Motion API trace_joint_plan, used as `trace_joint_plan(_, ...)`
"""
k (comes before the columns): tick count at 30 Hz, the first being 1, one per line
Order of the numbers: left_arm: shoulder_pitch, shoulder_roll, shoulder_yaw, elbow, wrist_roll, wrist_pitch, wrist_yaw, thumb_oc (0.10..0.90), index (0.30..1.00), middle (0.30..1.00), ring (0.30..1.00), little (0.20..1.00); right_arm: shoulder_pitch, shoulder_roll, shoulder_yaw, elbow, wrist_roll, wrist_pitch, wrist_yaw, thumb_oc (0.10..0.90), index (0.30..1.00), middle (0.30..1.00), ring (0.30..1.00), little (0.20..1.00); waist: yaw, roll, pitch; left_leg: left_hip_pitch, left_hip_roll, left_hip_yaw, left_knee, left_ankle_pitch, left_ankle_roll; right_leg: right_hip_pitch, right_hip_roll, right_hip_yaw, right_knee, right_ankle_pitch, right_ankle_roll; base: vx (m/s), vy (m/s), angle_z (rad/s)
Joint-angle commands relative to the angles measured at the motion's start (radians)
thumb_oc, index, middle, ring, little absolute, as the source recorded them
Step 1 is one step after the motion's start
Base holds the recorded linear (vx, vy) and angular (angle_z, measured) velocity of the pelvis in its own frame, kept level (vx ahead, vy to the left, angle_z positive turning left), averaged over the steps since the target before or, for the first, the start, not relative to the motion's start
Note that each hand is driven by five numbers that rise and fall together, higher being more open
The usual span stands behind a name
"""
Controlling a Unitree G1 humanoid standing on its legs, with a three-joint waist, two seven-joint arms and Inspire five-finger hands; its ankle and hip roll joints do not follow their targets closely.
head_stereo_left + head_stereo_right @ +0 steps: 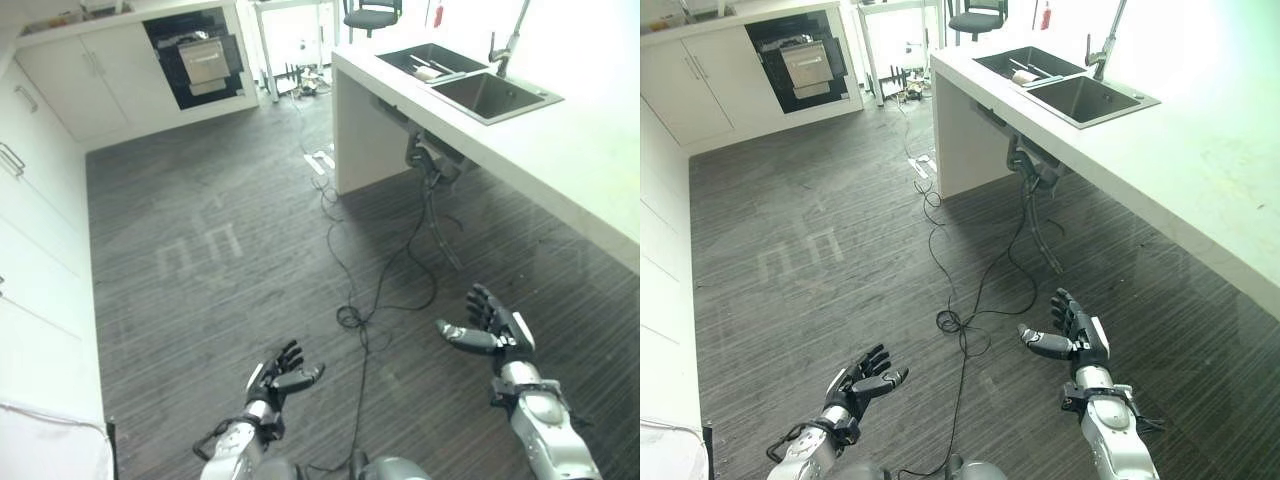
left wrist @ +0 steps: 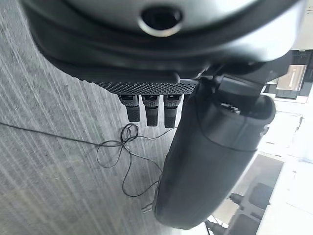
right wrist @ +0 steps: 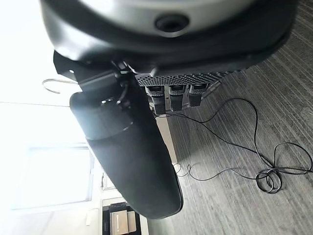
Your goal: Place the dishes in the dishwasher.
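Standing well back from the work: the left hand (image 1: 280,378) and right hand (image 1: 492,326) hang empty over the floor (image 1: 220,250), fingers spread and relaxed. The dishes (image 1: 432,69) lie in the far sink basin (image 1: 425,58) on the table (image 1: 590,150); the dishwasher (image 1: 200,60) stands shut opposite. Likely rigid, slippery, breakable (kind indistinct); a rim hold seems soundest.
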Motion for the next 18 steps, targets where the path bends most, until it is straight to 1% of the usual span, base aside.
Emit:
trace_joint_plan(1,0.000,0.058,0.003,-0.087,-0.049,-0.076,-0.013,0.800,0.900,0.900,0.900,0.900,-0.042,-0.052,-0.035,-0.147,0.009,-0.088,0.046,0.800,0.900,0.900,0.900,0.900,0.040,0.043,-0.004,-0.009,0.021,-0.036,-0.134,0.132,-0.039,-0.023,-0.045,-0.010,0.081,-0.036,0.179,0.62,0.331,-0.62)
trace_joint_plan(2,0.023,0.053,0.010,-0.085,-0.066,-0.097,0.005,0.800,0.900,0.900,0.900,0.900,-0.036,-0.056,-0.019,-0.158,0.002,-0.092,0.093,0.800,0.900,0.900,0.900,0.900,0.065,0.066,-0.010,-0.145,0.057,-0.111,-0.134,0.096,-0.061,0.013,-0.009,0.009,0.081,-0.072,0.180,0.67,0.314,-0.77)
trace_joint_plan(3,0.037,0.045,0.024,-0.062,-0.066,-0.129,-0.009,0.800,0.900,0.900,0.900,0.900,-0.026,-0.064,-0.018,-0.158,-0.012,-0.105,0.123,0.800,0.900,0.900,0.900,0.900,0.075,0.074,-0.012,-0.208,0.087,-0.107,-0.134,0.103,-0.074,0.058,0.011,0.014,0.081,-0.115,0.174,0.66,0.300,-1.00)
trace_joint_plan(4,0.037,0.043,0.028,-0.060,-0.065,-0.132,-0.012,0.800,0.900,0.900,0.900,0.900,-0.025,-0.067,-0.019,-0.160,-0.014,-0.107,0.128,0.800,0.900,0.900,0.900,0.900,0.077,0.076,-0.012,-0.212,0.092,-0.100,-0.134,0.106,-0.076,0.066,0.013,0.011,0.081,-0.122,0.173,0.43,0.209,-0.62)
trace_joint_plan(5,0.037,0.042,0.037,-0.059,-0.065,-0.134,-0.018,0.800,0.900,0.900,0.900,0.900,-0.023,-0.072,-0.023,-0.167,-0.016,-0.109,0.137,0.800,0.900,0.900,0.900,0.900,0.077,0.081,-0.013,-0.204,0.099,-0.077,-0.134,0.113,-0.074,0.079,0.014,0.002,0.081,-0.135,0.172,0.25,0.140,-0.39)
trace_joint_plan(7,0.035,0.043,0.048,-0.055,-0.069,-0.132,-0.024,0.800,0.900,0.900,0.900,0.900,-0.022,-0.078,-0.022,-0.171,-0.015,-0.108,0.144,0.800,0.900,0.900,0.900,0.900,0.076,0.081,-0.014,-0.195,0.099,-0.060,-0.134,0.103,-0.065,0.088,0.008,-0.001,0.081,-0.140,0.173,0.32,0.190,-0.29)
trace_joint_plan(9,0.020,0.051,0.068,-0.056,-0.085,-0.123,-0.011,0.800,0.900,0.900,0.900,0.900,-0.018,-0.075,-0.020,-0.189,-0.023,-0.095,0.160,0.800,0.900,0.900,0.900,0.900,0.071,0.086,-0.024,-0.154,0.099,-0.034,-0.134,0.095,-0.044,0.129,-0.004,-0.009,0.081,-0.155,0.179,0.45,0.280,-0.47)
trace_joint_plan(11,0.006,0.063,0.075,-0.054,-0.078,-0.112,-0.011,0.800,0.900,0.900,0.900,0.900,-0.013,-0.065,-0.021,-0.194,-0.019,-0.089,0.149,0.800,0.900,0.900,0.900,0.900,0.071,0.077,-0.031,-0.117,0.081,-0.013,-0.134,0.081,-0.026,0.164,-0.017,-0.014,0.081,-0.168,0.191,0.31,0.199,-0.27)
trace_joint_plan(12,0.003,0.068,0.074,-0.057,-0.076,-0.110,-0.011,0.800,0.900,0.900,0.900,0.900,-0.013,-0.060,-0.024,-0.196,-0.014,-0.086,0.144,0.800,0.900,0.900,0.900,0.900,0.075,0.069,-0.039,-0.108,0.061,-0.011,-0.134,0.071,-0.012,0.180,-0.024,-0.014,0.081,-0.153,0.202,0.42,0.258,-0.17)
trace_joint_plan(13,-0.005,0.079,0.073,-0.066,-0.072,-0.099,-0.015,0.800,0.900,0.900,0.900,0.900,-0.019,-0.048,-0.025,-0.205,-0.006,-0.070,0.131,0.800,0.900,0.900,0.900,0.900,0.080,0.047,-0.055,-0.091,0.014,-0.007,-0.134,0.043,0.018,0.202,-0.048,-0.018,0.081,-0.094,0.231,0.45,0.291,0.05)
trace_joint_plan(14,-0.012,0.084,0.070,-0.068,-0.071,-0.097,-0.018,0.800,0.900,0.900,0.900,0.900,-0.026,-0.033,-0.018,-0.208,-0.011,-0.063,0.117,0.800,0.900,0.900,0.900,0.900,0.079,0.039,-0.063,-0.075,-0.008,-0.003,-0.134,0.028,0.037,0.209,-0.061,-0.025,0.081,-0.033,0.253,0.49,0.316,0.46)
trace_joint_plan(15,-0.024,0.089,0.066,-0.062,-0.068,-0.098,-0.024,0.800,0.900,0.900,0.900,0.900,-0.035,-0.008,-0.006,-0.202,-0.032,-0.065,0.098,0.800,0.900,0.900,0.900,0.900,0.076,0.038,-0.073,-0.059,-0.032,-0.019,-0.134,0.013,0.052,0.219,-0.063,-0.039,0.081,0.069,0.284,0.50,0.330,0.60)
trace_joint_plan(16,-0.042,0.091,0.061,-0.061,-0.055,-0.095,-0.019,0.800,0.900,0.900,0.900,0.900,-0.049,0.015,0.007,-0.197,-0.040,-0.063,0.080,0.800,0.900,0.900,0.900,0.900,0.082,0.043,-0.081,-0.046,-0.060,-0.052,-0.134,-0.001,0.069,0.210,-0.046,-0.049,0.144,0.198,0.311,0.46,0.310,0.75)
trace_joint_plan(17,-0.048,0.093,0.057,-0.062,-0.043,-0.095,-0.015,0.800,0.900,0.900,0.900,0.900,-0.052,0.025,0.013,-0.197,-0.042,-0.061,0.076,0.800,0.900,0.900,0.900,0.900,0.088,0.051,-0.082,-0.039,-0.069,-0.067,-0.134,-0.011,0.078,0.188,-0.038,-0.057,0.258,0.252,0.325,0.44,0.323,0.85)
trace_joint_plan(18,-0.061,0.093,0.047,-0.060,-0.013,-0.098,-0.003,0.800,0.900,0.900,0.900,0.900,-0.056,0.038,0.020,-0.197,-0.050,-0.058,0.078,0.800,0.900,0.900,0.900,0.900,0.096,0.063,-0.079,-0.024,-0.079,-0.083,-0.134,-0.024,0.089,0.119,-0.051,-0.063,0.424,0.304,0.336,0.38,0.341,0.79)
